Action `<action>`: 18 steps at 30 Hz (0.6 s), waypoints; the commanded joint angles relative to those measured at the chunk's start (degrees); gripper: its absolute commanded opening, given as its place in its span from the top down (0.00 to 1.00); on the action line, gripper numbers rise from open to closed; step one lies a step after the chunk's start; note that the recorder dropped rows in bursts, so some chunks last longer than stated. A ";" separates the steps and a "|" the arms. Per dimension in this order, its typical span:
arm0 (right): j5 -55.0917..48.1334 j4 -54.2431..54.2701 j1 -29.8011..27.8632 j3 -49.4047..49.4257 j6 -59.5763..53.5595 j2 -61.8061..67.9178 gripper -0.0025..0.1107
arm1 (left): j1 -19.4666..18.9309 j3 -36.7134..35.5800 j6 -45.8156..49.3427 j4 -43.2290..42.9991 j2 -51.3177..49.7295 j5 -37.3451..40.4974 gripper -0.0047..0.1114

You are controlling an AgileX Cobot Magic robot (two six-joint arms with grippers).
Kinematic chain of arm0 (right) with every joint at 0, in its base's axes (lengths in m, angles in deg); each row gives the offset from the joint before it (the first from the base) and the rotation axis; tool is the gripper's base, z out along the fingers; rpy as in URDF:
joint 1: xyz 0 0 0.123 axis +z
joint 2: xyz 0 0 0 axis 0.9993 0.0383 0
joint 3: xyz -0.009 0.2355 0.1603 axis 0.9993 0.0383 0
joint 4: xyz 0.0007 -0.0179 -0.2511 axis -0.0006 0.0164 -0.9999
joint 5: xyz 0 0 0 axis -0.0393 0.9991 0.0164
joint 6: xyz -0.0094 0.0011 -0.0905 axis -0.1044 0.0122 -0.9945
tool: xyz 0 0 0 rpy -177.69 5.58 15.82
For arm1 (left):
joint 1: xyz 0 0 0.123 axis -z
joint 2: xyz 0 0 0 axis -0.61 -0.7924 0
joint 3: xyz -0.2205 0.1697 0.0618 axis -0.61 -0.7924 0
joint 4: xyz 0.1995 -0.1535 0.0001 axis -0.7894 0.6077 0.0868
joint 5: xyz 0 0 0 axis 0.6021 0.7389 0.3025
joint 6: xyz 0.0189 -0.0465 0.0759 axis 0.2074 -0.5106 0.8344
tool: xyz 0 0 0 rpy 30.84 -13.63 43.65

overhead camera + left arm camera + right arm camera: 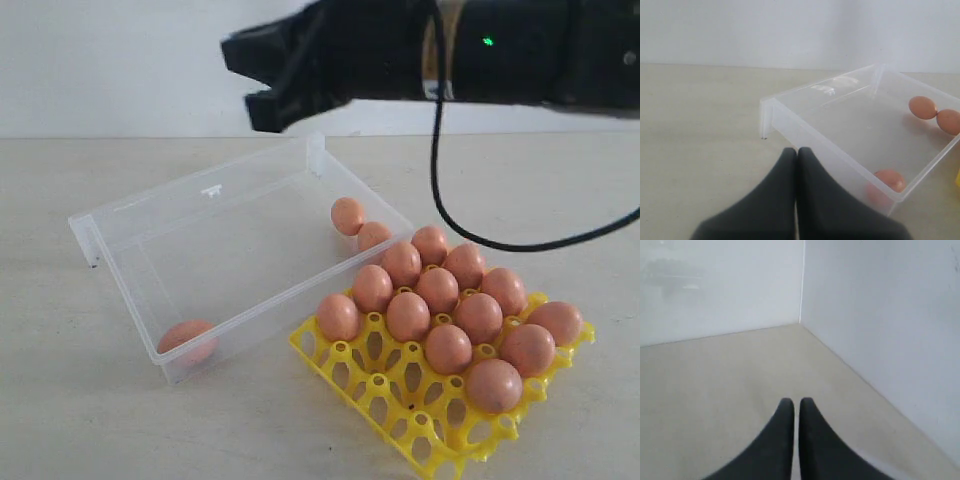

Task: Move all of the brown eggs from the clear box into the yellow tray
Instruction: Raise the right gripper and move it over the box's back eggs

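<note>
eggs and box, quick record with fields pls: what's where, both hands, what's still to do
box: three eggs inside, two in the far corner, one at the near end
tray: thirteen eggs seated, nearest cups empty
left hand: shut, empty, outside the box
right hand: shut, empty
to do: three eggs to tray

I see arm (530,55): black, boxy shell | LED (488,41): one small green dot | cable (433,150): thin, black, round | left fingers (775,200): matte black, tapering to rounded tips | right fingers (777,442): same
</note>
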 commanded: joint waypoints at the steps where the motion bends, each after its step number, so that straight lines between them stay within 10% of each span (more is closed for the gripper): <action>1: -32.12 -11.68 12.71 -7.86 -1.49 3.16 0.98 | 0.25 0.05 0.02 0.26 0.11 0.00 1.00; 4: -64.78 -5.43 17.55 -14.12 -5.74 9.23 0.98 | 0.25 0.05 0.02 0.26 0.11 0.00 1.00; 10: -98.75 55.19 11.76 -39.81 -56.38 24.61 0.98 | 0.25 0.05 0.02 0.26 0.11 0.00 1.00; 18: -102.49 67.42 6.02 -62.55 -59.18 39.31 0.97 | 0.25 0.05 0.02 0.26 0.11 0.00 1.00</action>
